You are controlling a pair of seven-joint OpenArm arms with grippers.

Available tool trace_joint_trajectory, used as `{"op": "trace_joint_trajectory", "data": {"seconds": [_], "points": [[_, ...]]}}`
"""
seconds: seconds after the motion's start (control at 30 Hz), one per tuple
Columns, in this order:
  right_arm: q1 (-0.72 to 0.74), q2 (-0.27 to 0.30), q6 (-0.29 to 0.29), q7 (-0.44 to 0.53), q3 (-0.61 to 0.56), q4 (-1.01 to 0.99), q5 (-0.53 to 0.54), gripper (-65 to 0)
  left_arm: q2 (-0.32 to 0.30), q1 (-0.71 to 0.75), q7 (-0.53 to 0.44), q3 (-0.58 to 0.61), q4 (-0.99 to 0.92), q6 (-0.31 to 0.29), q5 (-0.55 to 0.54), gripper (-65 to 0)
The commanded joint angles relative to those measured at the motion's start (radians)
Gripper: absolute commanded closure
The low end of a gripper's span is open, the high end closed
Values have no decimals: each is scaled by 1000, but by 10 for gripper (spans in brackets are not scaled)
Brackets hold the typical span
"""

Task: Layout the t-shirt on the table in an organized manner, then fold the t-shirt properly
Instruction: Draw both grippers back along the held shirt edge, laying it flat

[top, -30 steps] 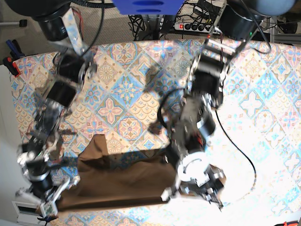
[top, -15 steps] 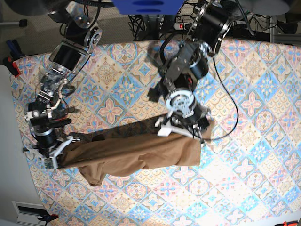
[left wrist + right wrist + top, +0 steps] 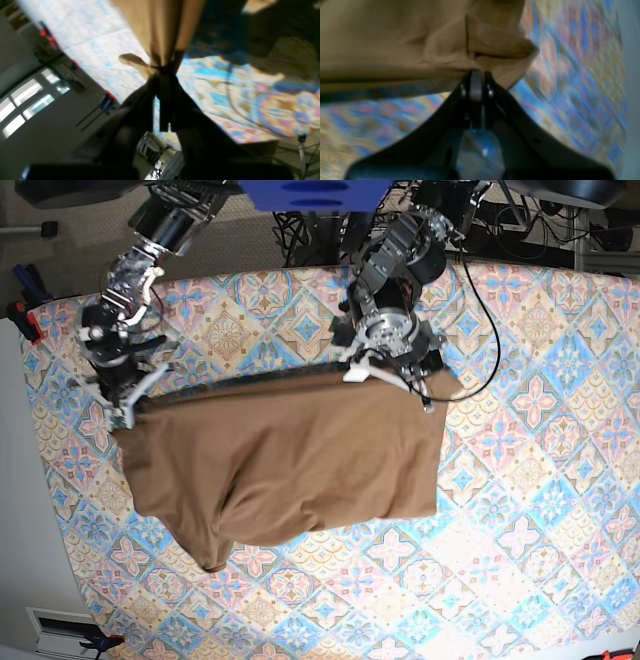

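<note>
Your left gripper (image 3: 432, 395) and right gripper (image 3: 125, 418) each pinch a t-shirt (image 3: 285, 460) corner, arms spread over the table (image 3: 540, 480)

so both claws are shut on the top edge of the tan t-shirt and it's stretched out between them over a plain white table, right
Not quite: the table isn't plain white, it has a pastel tile pattern of blue, pink and cream, as the base view shows. The rest holds: the left claw and right claw are each shut on the top edge of the tan t-shirt, stretched out between them.
</note>
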Motion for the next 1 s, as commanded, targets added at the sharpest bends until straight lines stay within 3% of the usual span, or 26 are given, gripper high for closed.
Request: {"op": "trace_joint_trajectory", "data": {"seconds": [0.0, 0.47, 0.57, 0.7, 0.97], "points": [[37, 21, -22, 43, 16, 59, 14, 0, -12, 12, 28, 3, 17, 2, 30, 0], [-161, -92, -22, 39, 51, 96, 11, 0, -17, 89, 28, 3, 17, 2, 30, 0], [-178, -94, -24, 16, 54, 96, 12, 0, -17, 98, 28, 3, 17, 2, 30, 0], [-144, -94, -22, -121, 148, 93, 14, 0, -29, 122, 28, 3, 17, 2, 30, 0], [-118, -91, -21, -125, 177, 96, 12, 0, -38, 136, 28, 3, 17, 2, 29, 0]]}}
